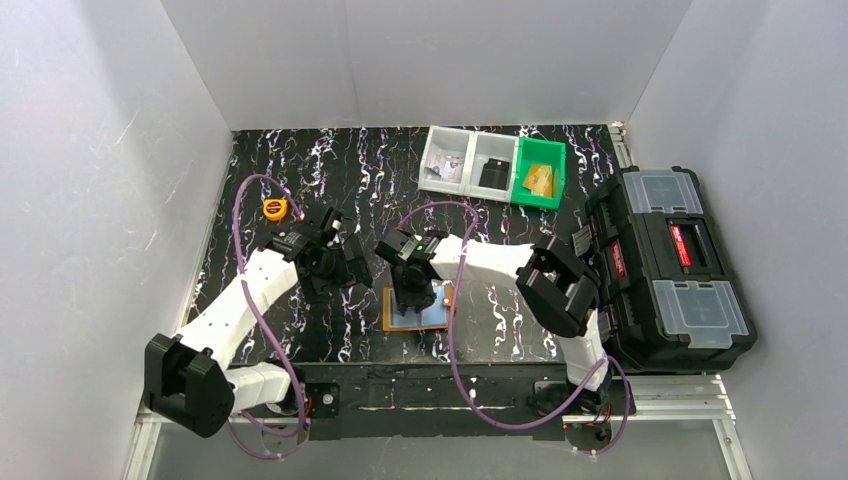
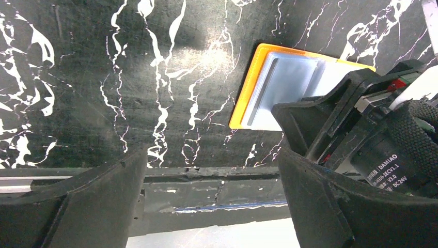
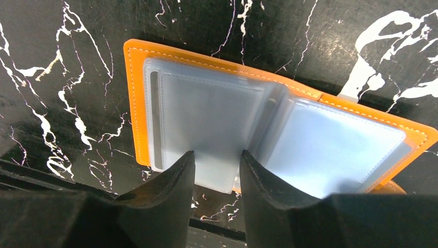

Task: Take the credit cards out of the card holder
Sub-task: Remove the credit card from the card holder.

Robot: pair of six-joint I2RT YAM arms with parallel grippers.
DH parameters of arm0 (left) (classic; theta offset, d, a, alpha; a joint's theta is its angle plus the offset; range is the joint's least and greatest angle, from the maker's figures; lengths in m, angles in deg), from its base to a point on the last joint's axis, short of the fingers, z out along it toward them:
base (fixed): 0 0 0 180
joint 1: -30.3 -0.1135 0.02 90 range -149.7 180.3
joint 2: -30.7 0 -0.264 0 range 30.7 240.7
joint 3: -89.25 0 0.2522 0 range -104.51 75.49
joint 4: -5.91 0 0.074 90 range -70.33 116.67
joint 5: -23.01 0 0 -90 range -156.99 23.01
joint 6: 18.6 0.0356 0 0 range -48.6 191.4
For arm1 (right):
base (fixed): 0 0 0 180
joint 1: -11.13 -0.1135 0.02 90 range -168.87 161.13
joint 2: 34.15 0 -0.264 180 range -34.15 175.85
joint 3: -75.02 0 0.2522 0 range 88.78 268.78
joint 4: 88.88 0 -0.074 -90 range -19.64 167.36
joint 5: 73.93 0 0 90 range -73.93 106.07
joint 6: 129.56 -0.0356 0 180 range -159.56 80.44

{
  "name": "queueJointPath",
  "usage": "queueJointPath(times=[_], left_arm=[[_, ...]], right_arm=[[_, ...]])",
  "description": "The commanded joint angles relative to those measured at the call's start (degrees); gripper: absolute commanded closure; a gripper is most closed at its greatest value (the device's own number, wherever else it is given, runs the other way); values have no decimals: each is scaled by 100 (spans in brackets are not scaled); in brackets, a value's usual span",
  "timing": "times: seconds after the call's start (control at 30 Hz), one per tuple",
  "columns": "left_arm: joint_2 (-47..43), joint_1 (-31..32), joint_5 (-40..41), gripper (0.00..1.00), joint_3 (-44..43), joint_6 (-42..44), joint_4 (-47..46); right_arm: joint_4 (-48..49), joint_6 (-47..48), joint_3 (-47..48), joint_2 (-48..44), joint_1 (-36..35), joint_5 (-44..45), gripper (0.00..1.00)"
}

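The card holder (image 1: 398, 316) lies open on the black marble table, orange with clear pale-blue pockets; it also shows in the right wrist view (image 3: 135, 98) and the left wrist view (image 2: 247, 85). I cannot tell whether cards sit in its pockets. My right gripper (image 1: 413, 297) (image 3: 217, 155) is low over the holder's near edge, its jaws a narrow gap apart over a clear pocket leaf and clamping nothing. My left gripper (image 1: 345, 270) (image 2: 212, 206) is wide open and empty, just left of the holder. A dark credit card (image 1: 492, 175) lies in the middle bin.
Two clear bins (image 1: 447, 145) (image 1: 493, 145) and a green bin (image 1: 540, 155) stand at the back; the left clear bin holds whitish items and the green bin a gold card. A yellow-orange tape measure (image 1: 274, 208) lies at the back left. A black toolbox (image 1: 665, 265) stands on the right.
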Motion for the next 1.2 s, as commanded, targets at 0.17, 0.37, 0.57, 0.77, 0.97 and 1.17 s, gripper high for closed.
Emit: queueJointPath(times=[0.17,0.37,0.57,0.77,0.97,1.17], left_arm=[[303,-32,-727,2,325,-47,-338],[592,21,-1157,7,460,-29,-634],[928,186,-1486,26,447,-69,-964],[1335,494,-1587,53,290,-166,-1217],[1676,656,-1585,63,271,-251,-1396],[1864,692,-1594,65,324,-192,-1541]], right_arm=[[491,208,-688,-32,16,-239,70],[1141,208,-1345,-323,223,-746,82],[1773,227,-1825,-546,394,-1231,87],[2237,129,-2145,-524,619,-1739,91],[2255,56,-2193,-497,742,-1903,93],[2254,54,-2205,-493,767,-1930,94]])
